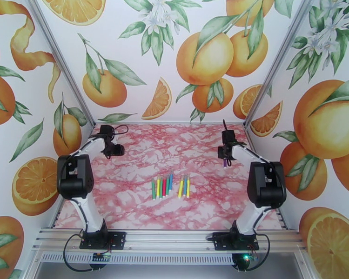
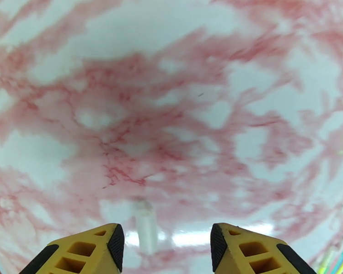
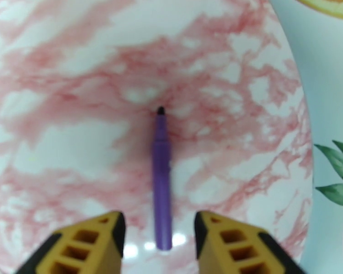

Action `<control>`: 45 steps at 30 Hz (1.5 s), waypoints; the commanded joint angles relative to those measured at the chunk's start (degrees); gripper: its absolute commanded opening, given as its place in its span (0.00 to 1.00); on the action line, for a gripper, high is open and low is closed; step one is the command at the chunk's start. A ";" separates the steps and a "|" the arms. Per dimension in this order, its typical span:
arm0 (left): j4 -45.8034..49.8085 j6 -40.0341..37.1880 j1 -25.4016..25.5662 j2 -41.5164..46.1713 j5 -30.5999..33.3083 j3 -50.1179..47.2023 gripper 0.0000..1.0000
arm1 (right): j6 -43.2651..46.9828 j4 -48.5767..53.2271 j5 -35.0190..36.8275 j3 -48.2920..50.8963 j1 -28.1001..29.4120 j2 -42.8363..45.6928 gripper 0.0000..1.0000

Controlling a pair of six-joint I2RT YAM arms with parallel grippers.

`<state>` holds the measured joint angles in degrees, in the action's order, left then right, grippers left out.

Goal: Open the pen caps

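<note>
Several capped marker pens (image 1: 170, 186), green, yellow, red and blue, lie in a row at the table's middle, and their caps are pale and clear. A purple pen (image 3: 161, 179) with its dark tip bare points away from me. It runs lengthwise between the fingers of my right gripper (image 3: 158, 229), which is open and touches neither side of it. From above, that gripper (image 1: 225, 156) is at the right rear with the purple pen (image 1: 225, 162) just under it. My left gripper (image 2: 167, 243) is open at the left rear (image 1: 115, 150), with a small pale blurred cylinder (image 2: 145, 224) between its fingers.
The pink marbled table (image 1: 142, 210) is walled by orange-print panels at the back and both sides. The right wall (image 3: 327, 87) runs close beside the right gripper. Coloured pen ends (image 2: 340, 259) peek in at the lower right of the left wrist view.
</note>
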<state>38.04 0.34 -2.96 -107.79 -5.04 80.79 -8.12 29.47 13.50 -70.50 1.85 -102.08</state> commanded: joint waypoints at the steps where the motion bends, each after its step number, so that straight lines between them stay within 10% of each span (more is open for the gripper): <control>1: -2.01 0.80 0.21 5.66 -5.29 -2.24 0.56 | -0.42 2.69 -0.32 0.75 3.40 3.36 0.47; 24: -23.72 2.18 18.81 23.47 -10.25 -23.03 0.68 | -7.76 1.39 -17.87 16.19 20.41 16.57 0.50; 45: -23.52 3.62 20.12 21.57 -2.28 -21.82 0.74 | -13.56 -2.32 -23.88 21.51 27.18 13.25 0.49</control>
<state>16.53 2.98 16.95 -86.08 -8.93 58.04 -20.43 28.25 -9.06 -49.80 27.75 -87.81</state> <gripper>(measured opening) 0.740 0.498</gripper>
